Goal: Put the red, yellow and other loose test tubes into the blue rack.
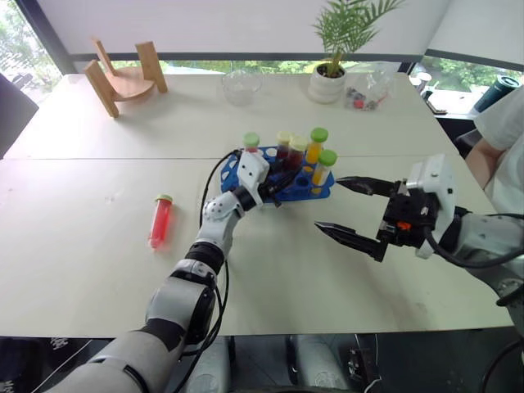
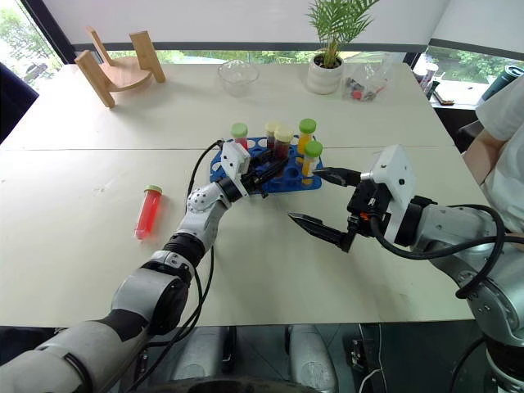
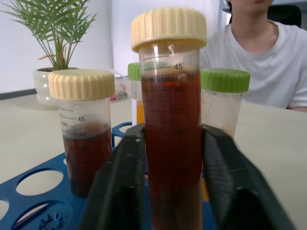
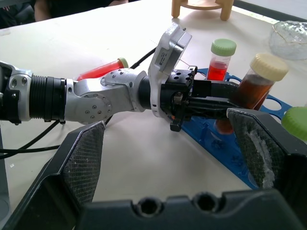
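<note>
At frame centre, a dark red test tube [image 3: 171, 143] is flanked in the blue rack [image 1: 314, 191] by the left gripper's [image 3: 170, 182] fingers, best withdrawn straight back; right gripper [image 1: 354, 210] spread wide.

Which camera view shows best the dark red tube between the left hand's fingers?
The left wrist view: the dark red tube stands close up between the left hand fingers, cream cap and scale marks readable. The eye views show it small in the rack; the right wrist view shows it tilted and partly hidden by the fingers.
</note>
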